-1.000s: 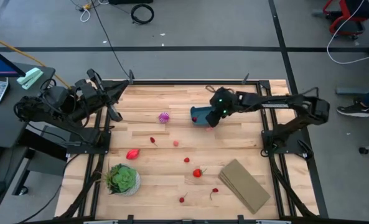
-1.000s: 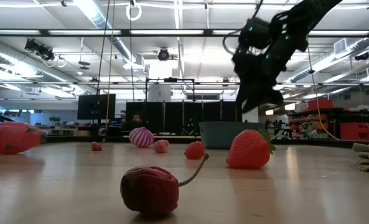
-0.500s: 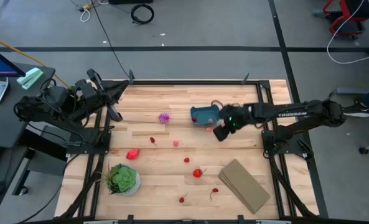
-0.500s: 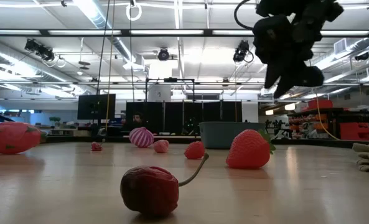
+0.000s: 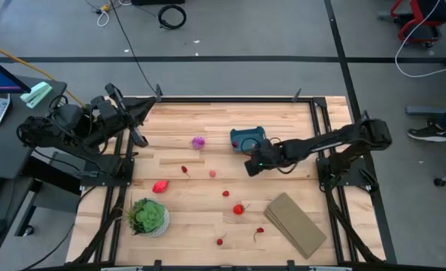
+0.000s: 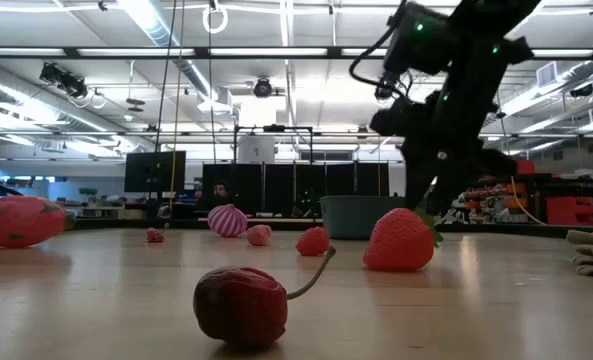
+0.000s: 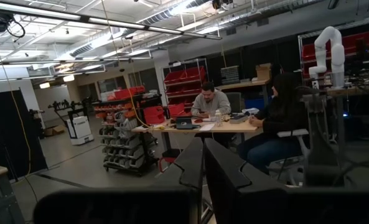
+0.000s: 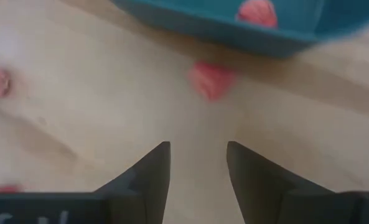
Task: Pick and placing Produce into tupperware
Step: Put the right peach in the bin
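Note:
The teal tub (image 5: 245, 138) sits on the table's far middle, and a red piece (image 8: 257, 11) lies inside it. My right gripper (image 5: 250, 166) hovers open just on the near side of the tub, fingers pointing down. A pink piece (image 8: 212, 79) lies on the wood beside the tub's wall, ahead of the open fingers (image 8: 153, 168). Scattered produce rests on the table: a spiky purple ball (image 5: 198, 141), a red dragon fruit (image 5: 160, 186), a strawberry (image 5: 239, 209) and small cherries (image 6: 241, 305). My left gripper (image 5: 136, 136) waits shut at the table's left edge.
A green plant in a white pot (image 5: 148, 217) stands near the near-left corner. A flat tan block (image 5: 295, 223) lies toward the near right. Bare wood stretches between the tub and the strawberry. People sit at a desk in the room beyond.
My right gripper has left its place over the tub, swung out toward the near-right, then come back leftward and dropped lower. It now hangs close to the table on the near side of the tub. The tub and the scattered produce have stayed put.

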Tool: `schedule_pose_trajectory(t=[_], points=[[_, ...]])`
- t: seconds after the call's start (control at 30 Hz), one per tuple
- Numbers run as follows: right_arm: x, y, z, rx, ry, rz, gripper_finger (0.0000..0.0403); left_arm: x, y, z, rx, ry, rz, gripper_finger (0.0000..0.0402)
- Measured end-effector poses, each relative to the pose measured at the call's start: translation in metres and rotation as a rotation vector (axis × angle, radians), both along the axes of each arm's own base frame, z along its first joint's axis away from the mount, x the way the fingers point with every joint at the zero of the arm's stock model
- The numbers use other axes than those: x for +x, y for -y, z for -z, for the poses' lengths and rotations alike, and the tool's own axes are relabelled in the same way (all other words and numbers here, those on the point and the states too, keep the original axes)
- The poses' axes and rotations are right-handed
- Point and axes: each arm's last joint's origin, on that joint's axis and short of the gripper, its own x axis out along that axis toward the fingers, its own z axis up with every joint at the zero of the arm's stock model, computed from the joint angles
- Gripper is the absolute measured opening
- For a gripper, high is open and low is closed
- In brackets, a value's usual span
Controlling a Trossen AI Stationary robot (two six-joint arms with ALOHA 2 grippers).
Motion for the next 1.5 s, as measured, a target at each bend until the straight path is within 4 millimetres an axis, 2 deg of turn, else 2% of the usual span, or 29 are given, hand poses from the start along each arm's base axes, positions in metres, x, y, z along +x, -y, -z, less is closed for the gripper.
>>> schedule_pose_trajectory(t=[0.1,0.23,0.43,0.67,0.87,1.17,1.33,1.5], points=[[0.007,0.005,0.012,-0.069,-0.026,-0.034,0.0167,0.000,0.000,0.000,0.000,0.000,0.000,0.0019],[0.015,0.014,0.027,-0.038,-0.018,-0.029,0.0174,0.000,0.000,0.000,0.000,0.000,-0.001,0.0012],[0.019,0.025,0.034,-0.028,-0.017,-0.003,0.0189,0.000,0.000,0.000,0.000,0.000,0.000,0.0013],[0.017,0.039,0.034,-0.039,-0.016,0.049,0.0192,0.000,0.000,0.000,0.000,-0.001,0.000,0.0024],[0.015,0.050,0.034,-0.059,-0.024,0.079,0.0185,0.000,0.000,0.000,0.001,-0.001,-0.001,0.0016],[0.016,0.049,0.034,-0.030,-0.022,0.051,0.0138,0.000,0.000,0.000,0.003,-0.003,-0.001,0.0019],[0.016,0.046,0.026,0.057,0.027,0.016,0.0116,0.000,0.000,0.000,0.003,-0.003,-0.001,0.0024],[0.014,0.043,0.001,0.112,0.141,-0.026,0.0114,0.000,0.000,0.000,0.003,-0.003,-0.001,0.0020]])
